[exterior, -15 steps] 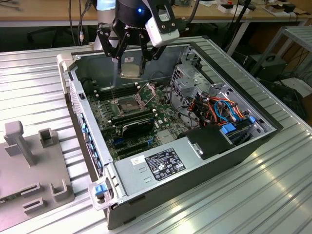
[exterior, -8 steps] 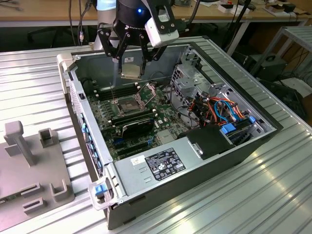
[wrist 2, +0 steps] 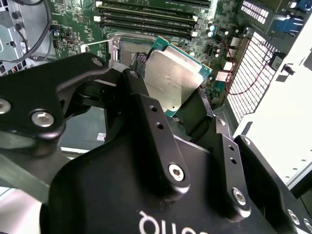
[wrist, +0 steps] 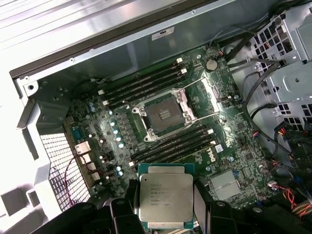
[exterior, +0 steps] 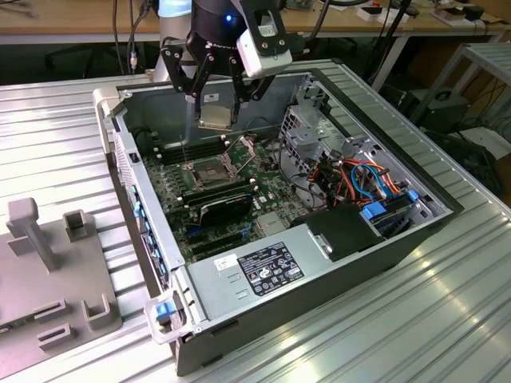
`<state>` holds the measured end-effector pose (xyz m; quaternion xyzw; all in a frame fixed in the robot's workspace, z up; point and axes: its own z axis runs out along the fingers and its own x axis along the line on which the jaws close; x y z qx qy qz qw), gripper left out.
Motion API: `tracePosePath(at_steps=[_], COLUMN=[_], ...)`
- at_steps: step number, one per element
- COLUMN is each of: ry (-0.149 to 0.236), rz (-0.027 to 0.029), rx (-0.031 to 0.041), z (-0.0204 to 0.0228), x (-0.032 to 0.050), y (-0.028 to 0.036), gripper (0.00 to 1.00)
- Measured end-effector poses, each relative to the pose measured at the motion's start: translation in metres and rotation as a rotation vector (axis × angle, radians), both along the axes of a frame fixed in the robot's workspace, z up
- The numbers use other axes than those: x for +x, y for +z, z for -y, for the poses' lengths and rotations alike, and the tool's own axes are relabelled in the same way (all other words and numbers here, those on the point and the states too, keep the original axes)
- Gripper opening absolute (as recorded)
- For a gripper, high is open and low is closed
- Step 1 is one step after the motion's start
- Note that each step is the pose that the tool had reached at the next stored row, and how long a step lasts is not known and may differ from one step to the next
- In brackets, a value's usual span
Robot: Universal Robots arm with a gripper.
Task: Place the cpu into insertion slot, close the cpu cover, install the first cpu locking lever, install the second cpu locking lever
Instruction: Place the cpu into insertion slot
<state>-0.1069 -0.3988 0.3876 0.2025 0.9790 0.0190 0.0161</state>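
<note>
- Exterior view: high and well back; looks down at a slant into the open case [exterior: 335, 295]; takes in the whole board [exterior: 271, 195] and the table [exterior: 447, 319] around it.
- First wrist view: above the board, facing nearly straight down; cpu [wrist: 165, 197] close up, slot [wrist: 163, 116] farther off.
- Second wrist view: very near, looking slantwise along the gripper [wrist 2: 168, 95]; cpu close.
- All three share the slot and the memory slots [wrist: 146, 85] beside it.

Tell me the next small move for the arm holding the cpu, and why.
Probably a slow descent toward the insertion slot, trimming alignment on the way. The hand is shut on the cpu by its edges, and in the exterior view the chip hangs well above the green board. In the first wrist view the slot's dark pin field lies bare, with nothing seated in it.
</note>
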Motion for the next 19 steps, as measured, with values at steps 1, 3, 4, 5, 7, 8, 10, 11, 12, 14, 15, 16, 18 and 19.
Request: tracePosePath(at_steps=[1,3,4,5,7,8,10,11,12,14,15,16,18,19], ry=[-0.002,-0.007,-0.008,-0.008,-0.013,-0.013,-0.013,-0.014,-0.014,-0.014,-0.014,-0.014,-0.014,-0.014], rz=[0.0000,0.0001,0.0000,0.0001,0.0000,0.0000,0.0000,0.0000,0.0001,0.0000,0.0000,0.0000,0.0001,0.0000], rx=[0.0000,-0.0008,-0.0009,-0.0009,-0.0032,-0.0032,-0.0033,-0.0033,-0.0033,-0.0034,-0.0035,-0.0036,-0.0036,-0.0037], z=[0.0000,0.0000,0.0000,0.0000,0.0000,0.0000,0.0000,0.0000,0.0000,0.0000,0.0000,0.0000,0.0000,0.0000], x=[0.0001,0.0003,0.0003,0.0003,0.0003,0.0003,0.0003,0.0003,0.0003,0.0003,0.0003,0.0003,0.0003,0.0003], y=[0.0000,-0.0001,-0.0001,-0.0001,-0.0001,-0.0001,-0.0001,-0.0001,-0.0001,-0.0001,-0.0001,-0.0001,-0.0001,-0.0001], gripper=[0.55,0.55,0.55,0.55,0.55,0.55,0.55,0.55,0.55,0.55,0.55,0.55,0.55,0.55])
